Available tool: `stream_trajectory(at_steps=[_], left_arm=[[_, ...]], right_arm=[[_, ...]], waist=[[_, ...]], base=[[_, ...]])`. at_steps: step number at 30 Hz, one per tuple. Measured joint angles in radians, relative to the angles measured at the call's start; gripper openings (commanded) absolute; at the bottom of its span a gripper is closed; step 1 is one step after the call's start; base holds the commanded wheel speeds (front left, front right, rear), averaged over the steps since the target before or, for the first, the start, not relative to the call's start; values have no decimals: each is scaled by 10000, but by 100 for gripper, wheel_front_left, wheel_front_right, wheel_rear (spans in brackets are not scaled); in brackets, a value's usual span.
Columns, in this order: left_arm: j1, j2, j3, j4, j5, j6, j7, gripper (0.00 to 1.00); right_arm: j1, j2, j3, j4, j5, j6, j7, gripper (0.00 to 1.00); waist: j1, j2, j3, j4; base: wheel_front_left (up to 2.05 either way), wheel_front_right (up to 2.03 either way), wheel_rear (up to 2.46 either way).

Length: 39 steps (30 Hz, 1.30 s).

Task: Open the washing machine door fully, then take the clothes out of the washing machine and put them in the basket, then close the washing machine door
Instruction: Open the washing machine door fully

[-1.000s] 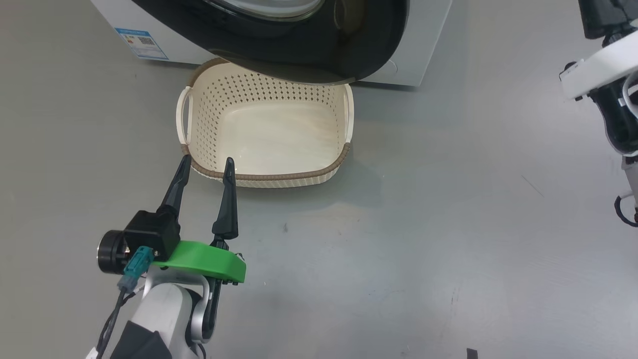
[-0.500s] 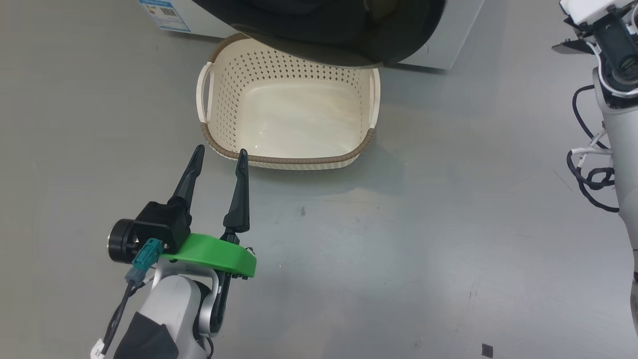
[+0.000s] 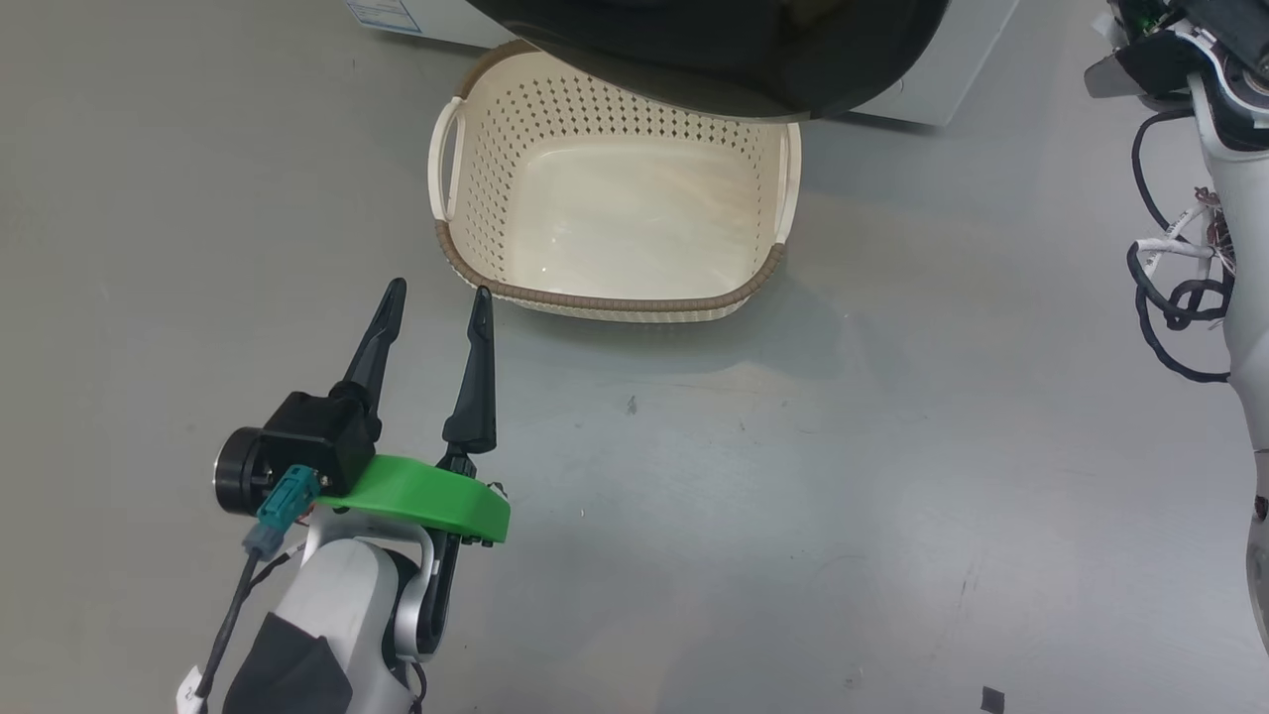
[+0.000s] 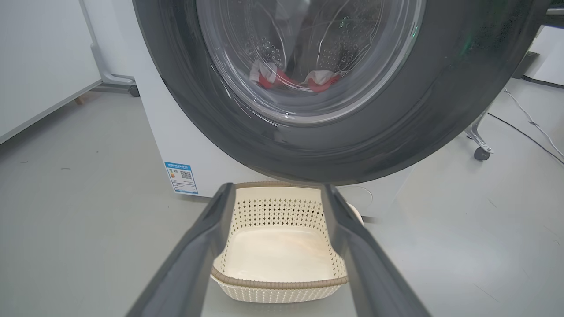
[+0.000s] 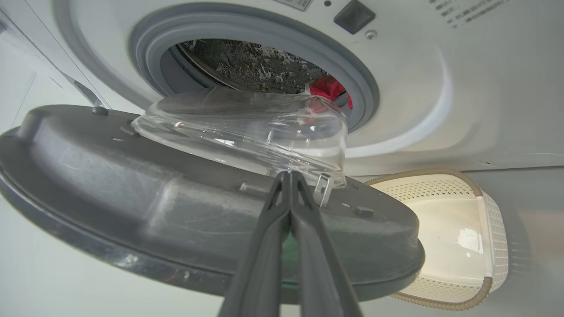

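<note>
The washing machine door (image 3: 714, 69) hangs partly open over the back of the empty cream basket (image 3: 615, 300) on the floor. My left gripper (image 3: 439, 290) is open, fingertips just short of the basket's front left corner. In the left wrist view the left gripper (image 4: 277, 189) frames the basket (image 4: 277, 283), and red and white clothes (image 4: 286, 79) show through the door (image 4: 308, 149) glass. My right gripper (image 5: 288, 174) is shut with nothing between its fingers, tips at the door's grey inner face (image 5: 154, 189) by the base of the glass bowl. Red clothes (image 5: 328, 87) lie in the washing machine (image 5: 440, 88) drum.
The white washer body (image 3: 922, 94) stands behind the basket, with a blue label (image 4: 180, 177) at its lower corner. My right arm with looped black cables (image 3: 1175, 297) is at the right edge. A castor (image 4: 481, 154) and a floor cable lie right of the washer.
The head camera has moved, so basket and door sit further right and higher in the picture. The left gripper stays open. The right arm has shifted at the right edge.
</note>
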Motion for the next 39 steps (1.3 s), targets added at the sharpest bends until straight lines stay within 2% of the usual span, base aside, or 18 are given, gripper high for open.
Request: stream_trajectory(at_steps=[10, 16, 21, 31, 39], left_arm=[[-4, -2, -13, -17, -100, 0, 0, 100], [-38, -2, -17, -13, -153, 0, 0, 100], [-47, -4, -98, 31, -165, 0, 0, 100], [-39, -4, -115, 157, -165, 0, 0, 100], [84, -2, -111, 286, -163, 0, 0, 100]], right_arm=[[-376, 299, -458, 495, 1189, -721, 1179, 0], [-458, 234, -462, 763, 1455, -1126, 1881, 0], [-454, 244, -518, 1037, 1825, -1298, 2347, 0], [65, 633, -520, 1266, 2391, -1371, 2982, 0], [521, 934, -165, 1266, 2337, -1283, 3221, 0]], waist=[[0, 0, 64, 109], [0, 0, 48, 184], [0, 0, -78, 244], [0, 0, -536, 327], [0, 0, -955, 367]], base=[[0, 0, 0], [0, 0, 0], [0, 0, 0], [0, 0, 0], [0, 0, 0]])
